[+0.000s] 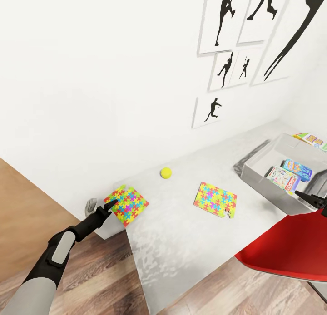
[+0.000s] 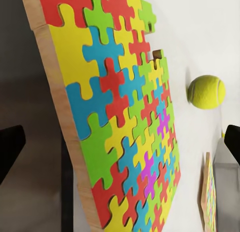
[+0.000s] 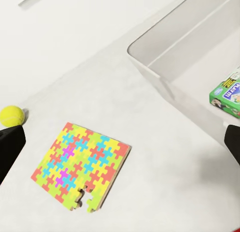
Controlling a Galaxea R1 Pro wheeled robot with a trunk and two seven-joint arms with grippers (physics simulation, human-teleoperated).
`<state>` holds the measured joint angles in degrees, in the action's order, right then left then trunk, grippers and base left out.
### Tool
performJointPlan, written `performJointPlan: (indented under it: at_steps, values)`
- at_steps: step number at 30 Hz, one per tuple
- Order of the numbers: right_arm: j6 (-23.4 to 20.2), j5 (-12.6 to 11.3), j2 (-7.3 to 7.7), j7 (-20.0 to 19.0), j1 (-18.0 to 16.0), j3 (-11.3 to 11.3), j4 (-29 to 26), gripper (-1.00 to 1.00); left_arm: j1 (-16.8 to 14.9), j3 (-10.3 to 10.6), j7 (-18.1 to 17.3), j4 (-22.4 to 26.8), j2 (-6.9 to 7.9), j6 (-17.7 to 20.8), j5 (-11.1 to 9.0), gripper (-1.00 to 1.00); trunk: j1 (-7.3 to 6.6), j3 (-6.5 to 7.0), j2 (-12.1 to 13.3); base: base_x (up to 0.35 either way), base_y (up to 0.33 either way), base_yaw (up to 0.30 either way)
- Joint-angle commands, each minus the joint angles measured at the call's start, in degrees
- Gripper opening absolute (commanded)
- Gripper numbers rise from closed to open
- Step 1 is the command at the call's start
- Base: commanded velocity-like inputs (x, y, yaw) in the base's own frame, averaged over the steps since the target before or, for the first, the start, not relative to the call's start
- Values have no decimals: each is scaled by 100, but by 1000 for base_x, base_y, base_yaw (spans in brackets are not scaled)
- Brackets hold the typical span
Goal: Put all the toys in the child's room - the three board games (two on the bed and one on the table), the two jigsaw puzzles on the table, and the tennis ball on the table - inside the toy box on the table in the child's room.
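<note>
On the white table [image 1: 190,242], two jigsaw puzzles lie flat and well apart, with the tennis ball [image 1: 165,172] between them and nearer the wall. The left puzzle [image 1: 126,204] sits at the table's far-left corner, and the left gripper [image 1: 110,205] is right at its near edge, its dark fingertips over or against the board; whether they touch it cannot be told from the head view. From the left wrist view the same puzzle [image 2: 117,117] stands close and large between the two black fingers [image 2: 10,152], which sit at opposite edges of the picture, so the jaws are spread wide and hold nothing. The ball [image 2: 206,91] shows beyond the puzzle's far edge, and the second puzzle [image 2: 209,194] appears edge-on farther off.

The second puzzle [image 1: 215,199] lies nearer the middle of the table, with a notch missing at one corner. To its right stands the grey toy box [image 1: 261,179], with three board games inside: two box-shaped ones [image 1: 290,173] side by side and a third [image 1: 311,139] towards the far corner.

The right gripper [image 1: 313,199] hangs at the box's near rim, above the red chair [image 1: 290,247]. Its wrist view shows the second puzzle [image 3: 82,164], the ball [image 3: 11,116], the box's corner [image 3: 150,66] and a green game box [image 3: 227,91] within. Its fingers [image 3: 10,147] also sit at the picture's two sides, jaws wide apart and empty.
</note>
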<state>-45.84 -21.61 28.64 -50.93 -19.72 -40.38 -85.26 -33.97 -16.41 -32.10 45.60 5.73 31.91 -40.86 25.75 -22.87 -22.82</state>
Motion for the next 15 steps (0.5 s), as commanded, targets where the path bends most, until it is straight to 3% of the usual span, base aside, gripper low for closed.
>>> performJointPlan:
  at_steps: [1, 15]
  values:
    - [-30, -10, 1, -13, -5, -5, 0, 100, -4, -11, -7, 5, -1, 43, -27, 100, 3, -9, -10, 0, 0, 0]
    - [-30, -10, 1, -20, -5, -5, 0, 100, -4, -11, -7, 81, -1, 43, -27, 100, 3, -9, -10, 0, 0, 0]
